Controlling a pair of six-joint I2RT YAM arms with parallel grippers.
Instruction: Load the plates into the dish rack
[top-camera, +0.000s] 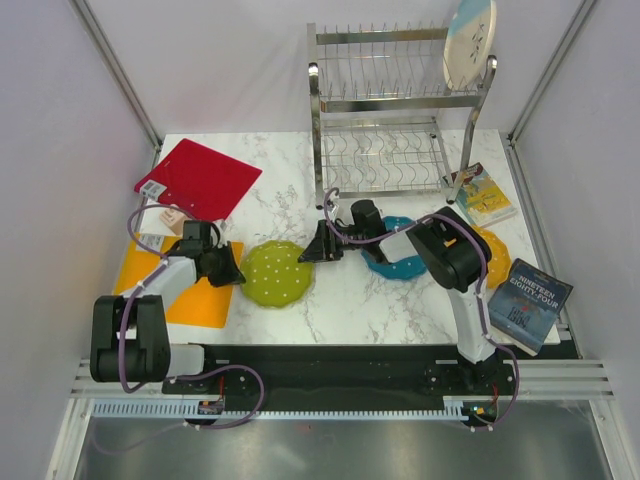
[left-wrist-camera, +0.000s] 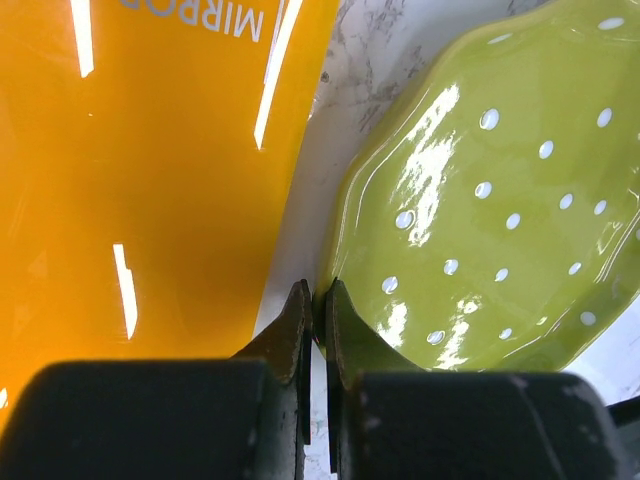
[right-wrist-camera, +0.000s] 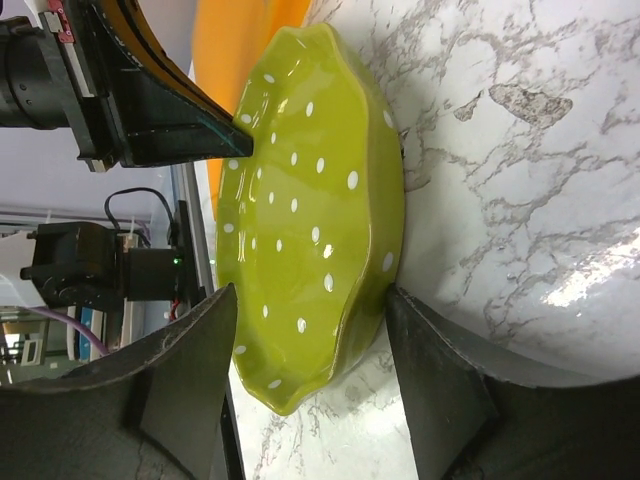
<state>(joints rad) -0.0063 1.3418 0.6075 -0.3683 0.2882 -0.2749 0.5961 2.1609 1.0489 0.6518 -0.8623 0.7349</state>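
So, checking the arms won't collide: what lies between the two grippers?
The lime-green plate, between the left gripper and right gripper, seen in the top view.

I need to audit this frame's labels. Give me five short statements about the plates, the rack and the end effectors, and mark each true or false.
1. The cream-and-light-blue plate stands on edge in the dish rack's top tier. True.
2. The lime-green plate is in the rack. False: it lies on the table between the two end effectors.
3. The left end effector is wide open. False: it is shut, its tips at the lime-green plate's rim.
4. The right end effector is open and straddles the lime-green plate's edge. True.
5. The blue plate sits in the rack's lower tier. False: it lies on the table, partly under the right arm.
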